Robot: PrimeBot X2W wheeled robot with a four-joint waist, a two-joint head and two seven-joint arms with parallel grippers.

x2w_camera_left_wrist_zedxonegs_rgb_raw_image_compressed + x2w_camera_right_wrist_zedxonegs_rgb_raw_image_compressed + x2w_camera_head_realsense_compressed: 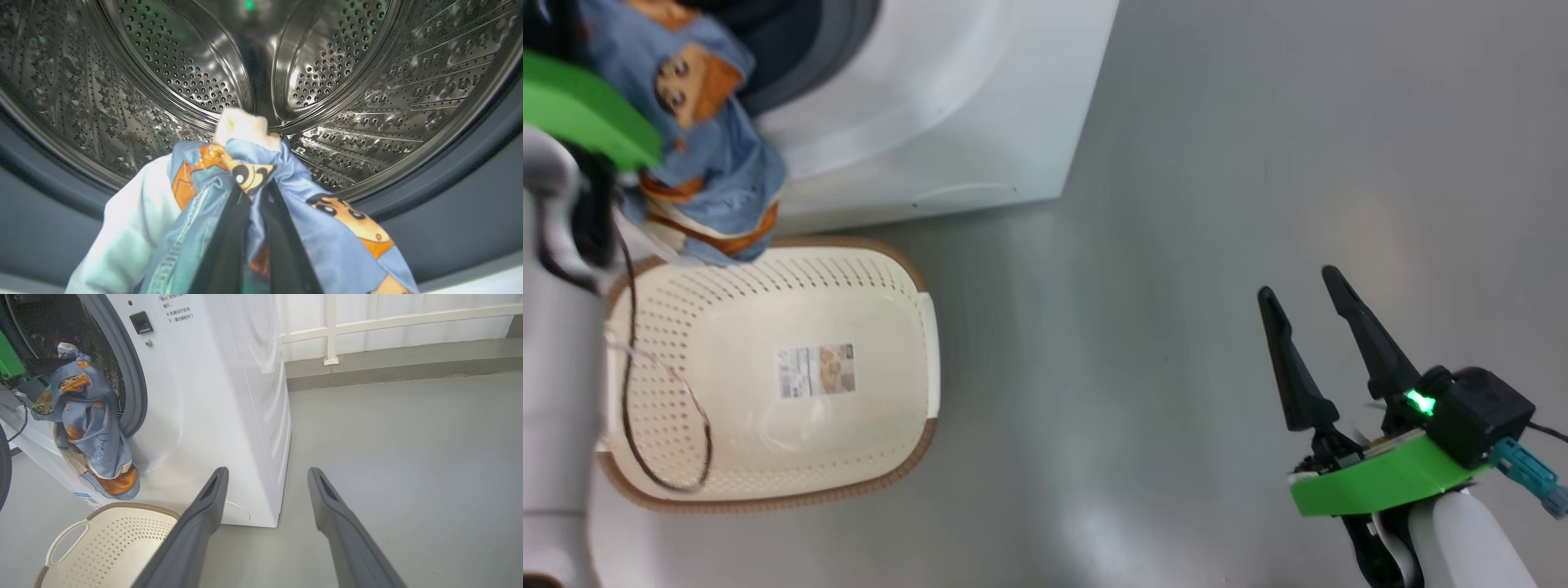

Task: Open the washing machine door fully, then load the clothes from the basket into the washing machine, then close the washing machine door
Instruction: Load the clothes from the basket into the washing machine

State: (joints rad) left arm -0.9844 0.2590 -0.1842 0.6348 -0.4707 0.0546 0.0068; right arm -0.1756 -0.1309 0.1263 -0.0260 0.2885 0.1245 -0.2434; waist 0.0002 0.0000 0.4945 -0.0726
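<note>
Now, mid-loading, my left jaws are clamped on the clothes [286, 175] at the mouth of the washing machine [212, 396], above the empty basket [686, 327] at its foot, right jaws apart well aside; next, I reckon, reach deeper and release.

Smooth grey floor [1217, 163], white panelled wall [408, 341], pale horizontal rail [392, 323] across it, grey skirting strip [388, 369] along its foot
</note>
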